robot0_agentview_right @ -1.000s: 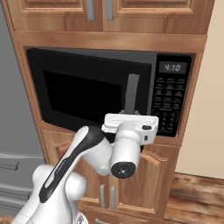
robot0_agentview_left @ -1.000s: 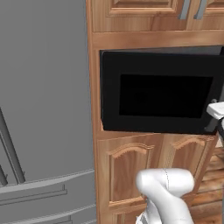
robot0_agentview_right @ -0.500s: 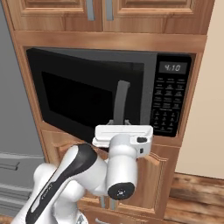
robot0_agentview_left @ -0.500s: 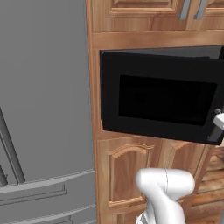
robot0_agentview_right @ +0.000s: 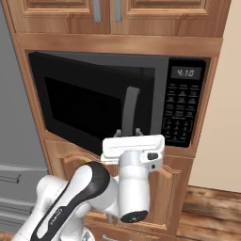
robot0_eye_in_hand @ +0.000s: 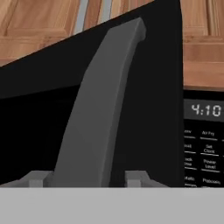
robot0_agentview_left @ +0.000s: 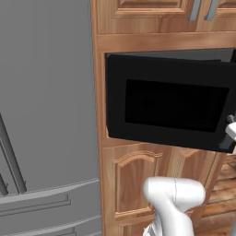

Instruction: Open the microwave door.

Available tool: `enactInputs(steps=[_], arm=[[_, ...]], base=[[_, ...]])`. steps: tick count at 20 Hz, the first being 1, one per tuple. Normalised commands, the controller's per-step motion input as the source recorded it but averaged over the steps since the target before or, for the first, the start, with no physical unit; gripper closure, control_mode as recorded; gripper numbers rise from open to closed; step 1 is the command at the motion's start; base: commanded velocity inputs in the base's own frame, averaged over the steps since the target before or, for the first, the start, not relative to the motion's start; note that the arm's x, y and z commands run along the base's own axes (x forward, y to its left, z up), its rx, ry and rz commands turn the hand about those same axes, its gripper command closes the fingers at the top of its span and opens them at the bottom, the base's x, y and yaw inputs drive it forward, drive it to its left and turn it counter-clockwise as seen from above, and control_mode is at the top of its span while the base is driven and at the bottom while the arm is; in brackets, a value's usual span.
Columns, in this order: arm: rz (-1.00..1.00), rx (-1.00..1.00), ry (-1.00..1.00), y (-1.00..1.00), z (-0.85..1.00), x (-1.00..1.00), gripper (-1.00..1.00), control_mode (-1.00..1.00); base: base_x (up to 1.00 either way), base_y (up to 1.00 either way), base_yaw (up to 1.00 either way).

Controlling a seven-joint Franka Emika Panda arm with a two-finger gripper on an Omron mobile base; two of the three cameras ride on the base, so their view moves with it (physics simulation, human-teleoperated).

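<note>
The microwave door point(robot0_agentview_right: 94, 101) sits in the wooden cabinet wall between the grey fridge point(robot0_agentview_left: 46, 115) on its left and the keypad panel point(robot0_agentview_right: 181, 110) on its right, and it already stands partly ajar, its handle edge swung out from the oven front while the far edge, by the fridge, stays hinged. The handle point(robot0_agentview_right: 131, 110) is a long grey bar running up and down along that free edge, just left of the keypad. The hand point(robot0_agentview_right: 127, 134) is right at the lower end of the bar: seen from the wrist, the handle point(robot0_eye_in_hand: 98, 113) rises straight up out of the gap between the two fingers point(robot0_eye_in_hand: 37, 178), one tip on each side of it. They look open around the bar, not closed on it. What matters for the coming pull, I'd judge, is that the hinge lies to the left, so the handle must travel in an arc outward and leftward toward the fridge; a straight tug back would let the upright bar slip from the fingers.
</note>
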Motion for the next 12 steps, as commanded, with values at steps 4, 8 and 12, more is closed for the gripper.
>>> enactInputs(steps=[4,8,12], arm=[[0.49,0.0,-0.06,-0.89,0.29,-1.0,-1.0,-1.0],[0.59,0.0,0.0,-0.65,0.23,-1.0,-1.0,-1.0],[0.46,0.0,-0.04,-0.45,0.21,-0.8,-1.0,-1.0]], base=[[0.0,0.0,0.0],[0.0,0.0,0.0],[0.0,0.0,0.0]])
